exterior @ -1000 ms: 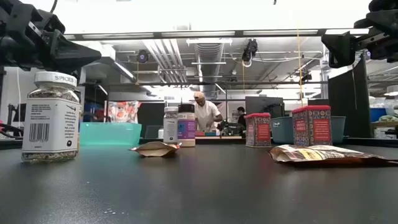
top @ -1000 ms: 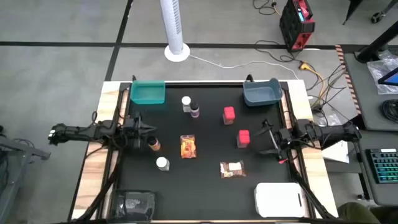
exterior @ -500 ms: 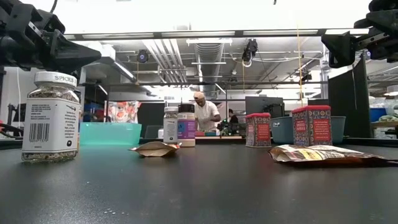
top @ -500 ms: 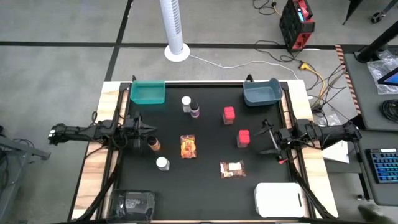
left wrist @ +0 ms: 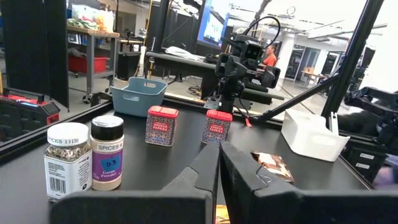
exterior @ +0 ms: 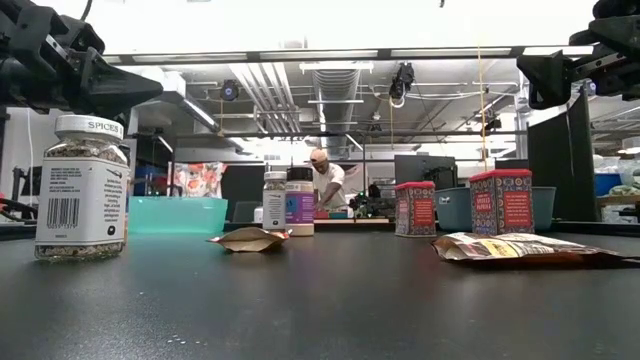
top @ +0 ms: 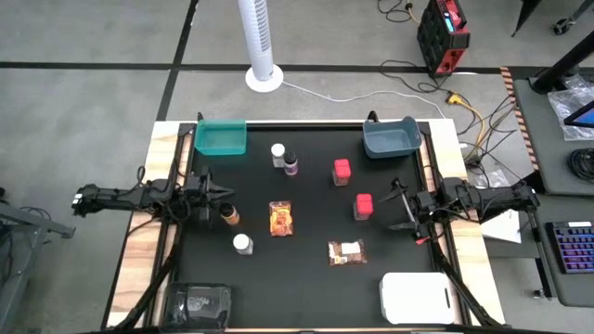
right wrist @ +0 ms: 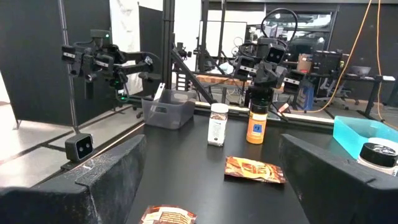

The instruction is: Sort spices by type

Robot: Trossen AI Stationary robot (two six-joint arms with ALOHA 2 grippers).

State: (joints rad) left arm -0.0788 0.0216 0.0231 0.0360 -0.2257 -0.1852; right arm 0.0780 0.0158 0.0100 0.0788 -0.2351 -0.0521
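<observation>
The spices stand scattered on the black table. There are two red boxes (top: 342,171) (top: 363,206), an orange packet (top: 280,219) and a brown packet (top: 346,251). There are also white-capped bottles (top: 277,153) (top: 242,244), a purplish jar (top: 291,166) and an amber jar (top: 229,215). Each rests on its base or lies flat. My left gripper (top: 225,193) (left wrist: 217,168) hovers shut at the table's left edge, just beyond the amber jar. My right gripper (top: 397,206) (right wrist: 211,186) hovers open at the right edge, near the nearer red box. Neither touches anything.
A teal bin (top: 221,139) sits at the far left and a blue-grey bin (top: 390,139) at the far right. A white tray (top: 415,297) is at the near right, a clear tray (top: 198,303) at the near left. A person (exterior: 325,185) works in the room beyond.
</observation>
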